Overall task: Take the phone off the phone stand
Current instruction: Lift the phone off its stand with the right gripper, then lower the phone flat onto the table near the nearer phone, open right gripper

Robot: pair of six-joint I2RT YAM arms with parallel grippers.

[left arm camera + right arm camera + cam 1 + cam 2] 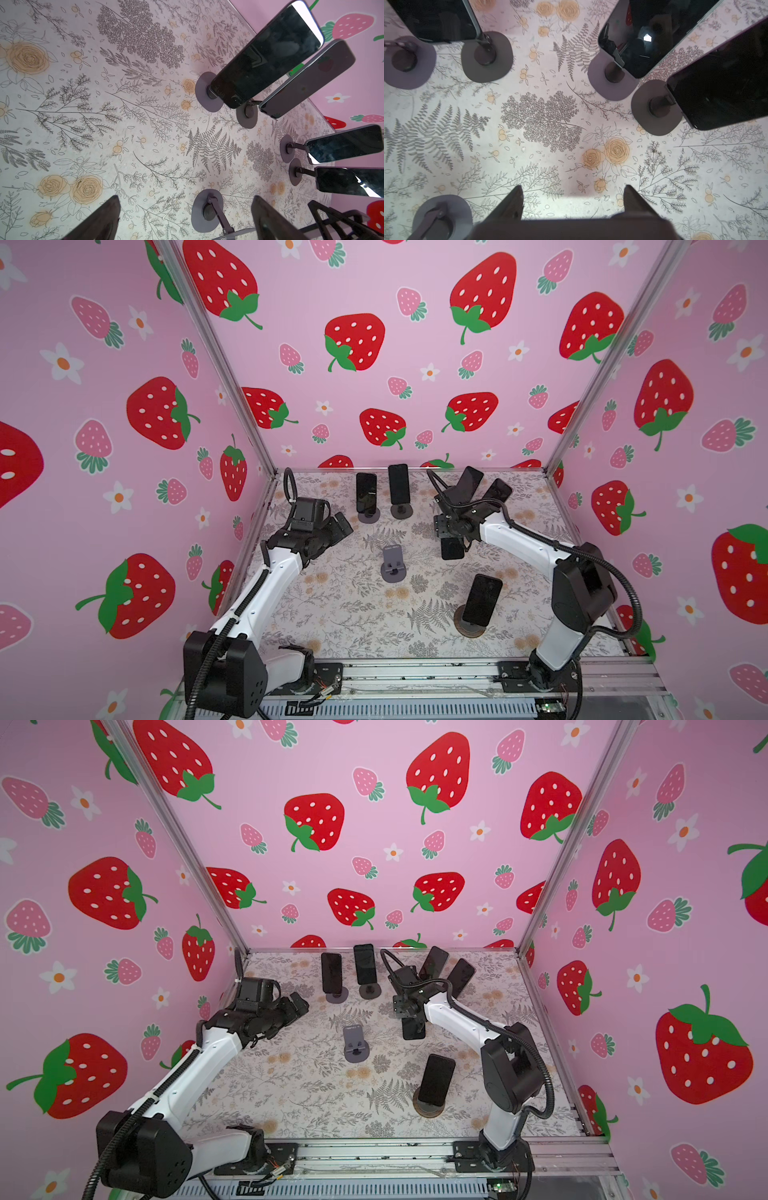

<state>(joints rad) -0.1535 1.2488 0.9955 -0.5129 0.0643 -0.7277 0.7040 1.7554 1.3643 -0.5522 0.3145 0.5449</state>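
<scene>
In both top views my right gripper (pixel 451 537) (pixel 412 1016) hangs above the mat's middle right, shut on a black phone (pixel 452 549) (pixel 413 1031) held off the surface. In the right wrist view that phone (pixel 571 228) is a dark bar across the gripper (pixel 572 199). An empty grey phone stand (pixel 392 565) (pixel 356 1049) (pixel 440 216) sits at the centre, apart from the phone. My left gripper (pixel 340 526) (pixel 297 1006) is open at the left, holding nothing. In the left wrist view the empty phone stand (pixel 199 216) lies between its spread fingers (pixel 104 218).
Two phones on stands (pixel 366 493) (pixel 399 485) stand at the back centre. Two more (pixel 469 483) (pixel 496 491) lean at the back right, behind my right wrist. Another phone on a stand (pixel 482 600) is at the front right. Strawberry walls close three sides.
</scene>
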